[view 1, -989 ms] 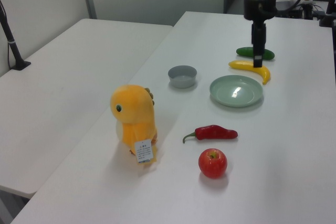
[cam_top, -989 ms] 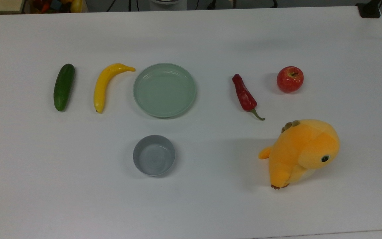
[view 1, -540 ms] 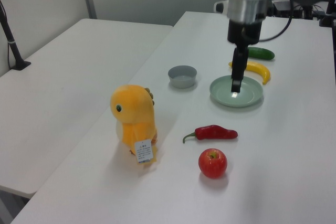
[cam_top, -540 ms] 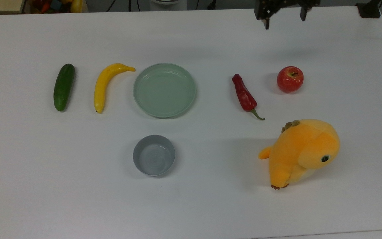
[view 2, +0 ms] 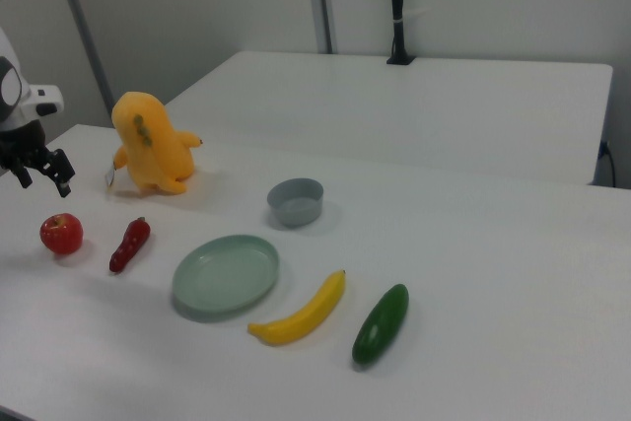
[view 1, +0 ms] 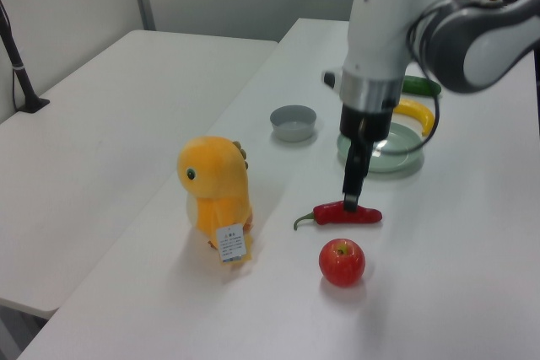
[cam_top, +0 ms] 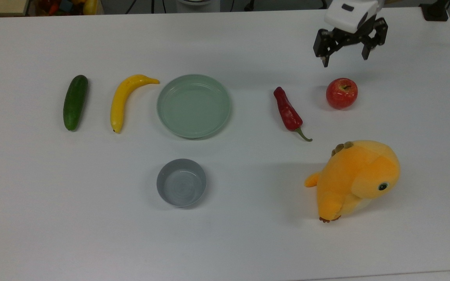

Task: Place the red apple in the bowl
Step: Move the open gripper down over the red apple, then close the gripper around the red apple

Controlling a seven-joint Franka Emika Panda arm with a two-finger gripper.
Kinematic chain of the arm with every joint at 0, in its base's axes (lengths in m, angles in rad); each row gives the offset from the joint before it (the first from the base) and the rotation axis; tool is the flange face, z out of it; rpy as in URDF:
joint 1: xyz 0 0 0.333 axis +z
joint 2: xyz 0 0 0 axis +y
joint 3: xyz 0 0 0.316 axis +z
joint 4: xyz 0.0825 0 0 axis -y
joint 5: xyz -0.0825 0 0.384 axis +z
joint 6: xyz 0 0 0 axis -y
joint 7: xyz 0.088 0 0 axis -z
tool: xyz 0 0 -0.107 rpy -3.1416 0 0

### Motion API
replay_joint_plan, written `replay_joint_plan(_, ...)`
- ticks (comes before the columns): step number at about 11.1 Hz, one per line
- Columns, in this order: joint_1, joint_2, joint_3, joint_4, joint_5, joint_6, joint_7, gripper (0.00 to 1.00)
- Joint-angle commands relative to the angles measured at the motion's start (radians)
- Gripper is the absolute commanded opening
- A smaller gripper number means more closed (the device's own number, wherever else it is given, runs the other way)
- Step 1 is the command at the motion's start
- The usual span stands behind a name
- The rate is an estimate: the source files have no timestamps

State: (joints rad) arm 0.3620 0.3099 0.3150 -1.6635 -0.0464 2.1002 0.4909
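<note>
Gripper [cam_top: 345, 57] is up in the air with its fingers spread and nothing between them, sitting short of the red apple [cam_top: 341, 93] in the top view, so I read this as the approach, grasp not started. Apple rests on the worktop [cam_top: 248, 234], untouched, stem up, with the red chili pepper [cam_top: 288, 110] near it on the top view's left and the orange plush toy [cam_top: 356, 179] below it in the top view. Bowl [cam_top: 181, 182] stands empty well apart from all that, just below the pale green plate [cam_top: 193, 105] in the top view. Risks as I see them: apple is round and glossy, so an off-centre close could squirt it out and roll it toward the worktop edge. In the left view a finger lines up over the chili; a descent off to that side could clip it. Bowl looks about one and a half times as wide as the apple, so a sloppy release could bounce off the rim.
</note>
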Motion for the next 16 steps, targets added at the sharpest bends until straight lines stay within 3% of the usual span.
replay_joint_plan(1, 0.025, 0.057, -0.004, -0.031, -0.078, 0.101, 0.107, 1.00)
replay_joint_plan(10, 0.058, 0.167, -0.004, -0.055, -0.214, 0.204, 0.209, 1.00)
replay_joint_plan(13, 0.060, 0.182, -0.002, -0.055, -0.219, 0.202, 0.212, 1.00)
replay_joint_plan(14, 0.063, 0.183, -0.002, -0.055, -0.219, 0.202, 0.210, 0.96)
replay_joint_plan(16, 0.066, 0.183, -0.002, -0.058, -0.248, 0.201, 0.201, 0.69)
